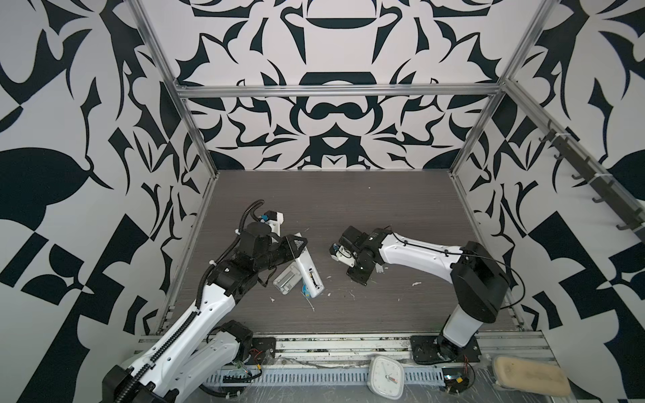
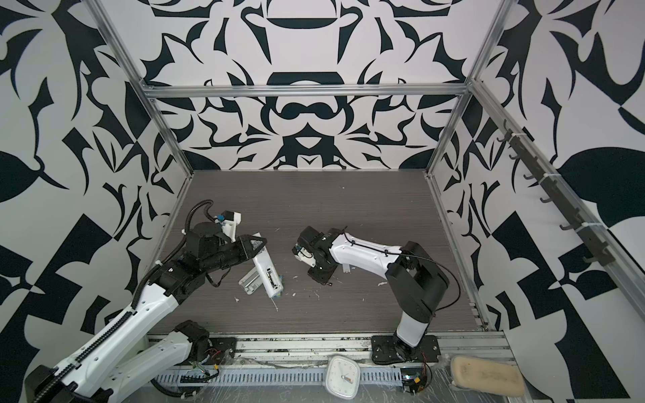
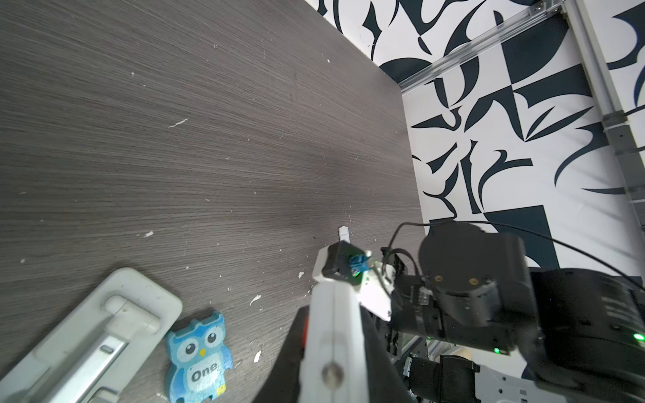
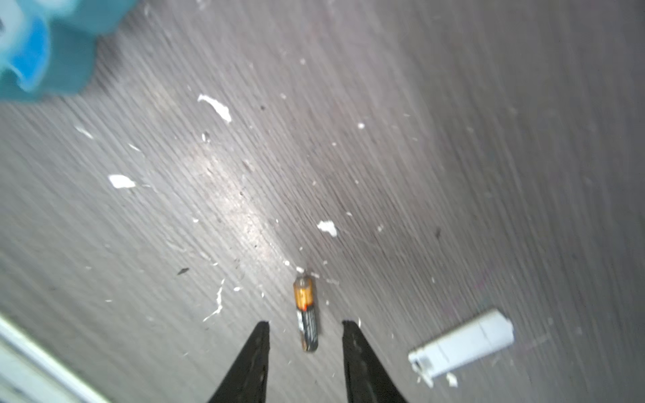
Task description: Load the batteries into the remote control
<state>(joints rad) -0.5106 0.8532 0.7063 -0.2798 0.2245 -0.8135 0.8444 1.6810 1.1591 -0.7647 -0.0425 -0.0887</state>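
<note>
One battery (image 4: 306, 315) — blurred — between right jaws

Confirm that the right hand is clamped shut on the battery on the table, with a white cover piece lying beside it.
Not clamped. The right wrist view shows the right hand open, its fingers apart, the battery between them untouched. The rest holds: battery on the table, white cover piece beside it.

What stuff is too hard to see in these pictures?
- Second battery: in no view; the remote control slot is too small in both top views to check.
- Owl: blurred, cut off by the right wrist view's edge.
- Tray: cut off by the left wrist view's edge.
</note>
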